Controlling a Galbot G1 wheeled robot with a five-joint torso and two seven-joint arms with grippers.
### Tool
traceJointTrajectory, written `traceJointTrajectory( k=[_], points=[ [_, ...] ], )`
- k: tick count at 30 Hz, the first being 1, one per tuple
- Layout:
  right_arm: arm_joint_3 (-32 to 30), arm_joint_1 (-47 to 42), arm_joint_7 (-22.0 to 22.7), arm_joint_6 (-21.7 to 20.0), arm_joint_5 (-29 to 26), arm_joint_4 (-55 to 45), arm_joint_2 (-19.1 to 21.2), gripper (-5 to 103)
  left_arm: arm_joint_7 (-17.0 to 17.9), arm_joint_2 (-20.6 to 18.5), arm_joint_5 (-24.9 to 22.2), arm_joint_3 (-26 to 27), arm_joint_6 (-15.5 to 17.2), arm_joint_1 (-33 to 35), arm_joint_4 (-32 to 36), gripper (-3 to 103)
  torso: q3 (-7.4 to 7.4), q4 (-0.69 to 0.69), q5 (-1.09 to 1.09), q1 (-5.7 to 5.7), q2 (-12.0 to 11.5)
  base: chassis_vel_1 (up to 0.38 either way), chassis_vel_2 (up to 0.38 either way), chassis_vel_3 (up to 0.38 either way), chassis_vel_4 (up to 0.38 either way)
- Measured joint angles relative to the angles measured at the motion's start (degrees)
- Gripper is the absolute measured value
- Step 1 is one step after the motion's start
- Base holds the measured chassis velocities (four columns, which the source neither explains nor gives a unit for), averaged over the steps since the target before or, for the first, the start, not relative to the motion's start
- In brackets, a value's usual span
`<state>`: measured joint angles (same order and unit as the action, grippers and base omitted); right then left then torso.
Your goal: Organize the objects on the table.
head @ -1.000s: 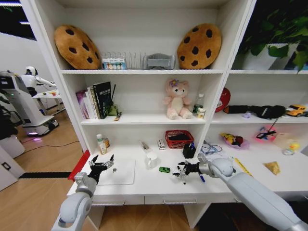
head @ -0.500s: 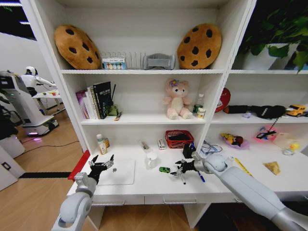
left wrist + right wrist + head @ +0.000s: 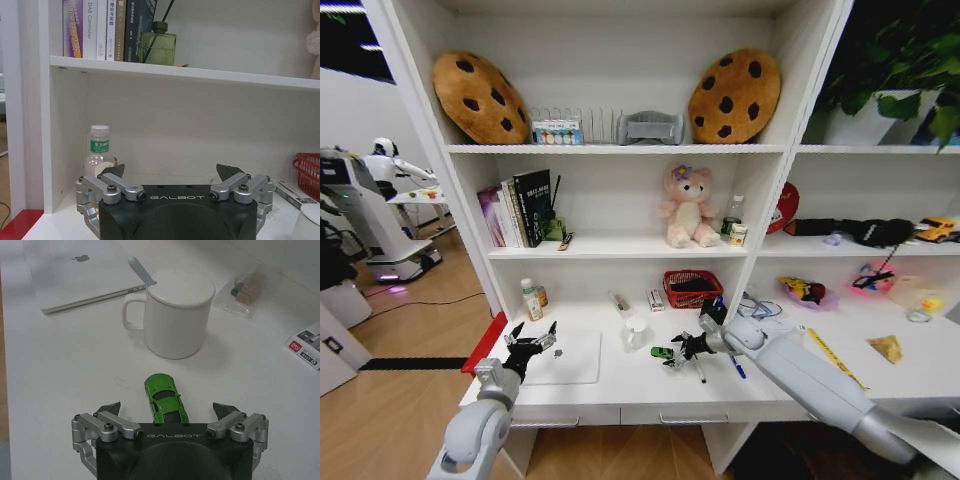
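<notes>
Currently, the right gripper (image 3: 168,412), jaws spread, is hovering over the small green toy car (image 3: 166,398) on the white desk (image 3: 75,370) beside the white lidded mug (image 3: 175,320). Light, rigid and probably glossy; grasp its flanks. The left gripper (image 3: 170,175) is hanging spread above the thin silver laptop (image 3: 563,357).

Even, bright indoor light from overhead; white shelf unit (image 3: 610,190) and table (image 3: 620,385) read clean, no harsh hotspots. Head view bends strongly toward its edges: shelf uprights lean outward, the right arm stretches large at the lower right corner. Upper right corner dark, plant (image 3: 910,60) in shade. Floor at left warm-toned with a small purple glow.

Right wrist view: soft shadow under the mug (image 3: 175,317) falls to the right; tabletop dull greyish white at the far edge, laptop (image 3: 85,272) pale, slightly soft.

Left wrist view: sharp on the bottle (image 3: 99,152), shelf underside faintly shadowed; far right edge blurs.
</notes>
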<state>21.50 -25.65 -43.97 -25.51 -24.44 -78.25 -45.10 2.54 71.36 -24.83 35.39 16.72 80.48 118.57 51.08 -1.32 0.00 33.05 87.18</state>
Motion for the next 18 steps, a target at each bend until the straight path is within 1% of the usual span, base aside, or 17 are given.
traceJointTrajectory(
  k=[3, 4, 5, 7, 18],
  points=[
    [0.5, 0.6, 0.2, 0.1, 0.2, 0.7, -0.6, 101, 0.0, 0.0, 0.0, 0.0, 0.0, 0.0, 0.0, 100, 0.00, 0.00, 0.00, 0.00, 0.0, 0.000, 0.000, 0.000, 0.000],
    [0.8, 0.8, 0.2, 0.2, 0.3, 1.0, -0.9, 98, 0.0, 0.0, 0.0, 0.0, 0.0, 0.0, 0.0, 100, 0.00, 0.00, 0.00, 0.00, 0.0, 0.000, 0.000, 0.000, 0.000],
    [0.8, 0.8, 0.2, 0.2, 0.3, 1.0, -0.9, 98, 0.0, 0.0, 0.0, 0.0, 0.0, 0.0, 0.0, 100, 0.00, 0.00, 0.00, 0.00, 0.0, 0.000, 0.000, 0.000, 0.000],
    [1.3, 1.3, 0.3, 0.3, 0.3, 1.9, -1.6, 93, 0.0, 0.0, 0.0, 0.0, 0.0, 0.0, 0.0, 100, 0.00, 0.00, -0.01, 0.00, 0.0, 0.000, 0.000, 0.000, 0.000],
    [2.7, 1.9, 1.5, -0.2, 0.3, 3.1, -3.0, 91, 0.0, 0.0, 0.0, 0.0, 0.0, 0.0, 0.0, 100, 0.00, 0.00, 0.00, 0.00, 0.0, 0.000, 0.000, 0.000, 0.000]
  ],
)
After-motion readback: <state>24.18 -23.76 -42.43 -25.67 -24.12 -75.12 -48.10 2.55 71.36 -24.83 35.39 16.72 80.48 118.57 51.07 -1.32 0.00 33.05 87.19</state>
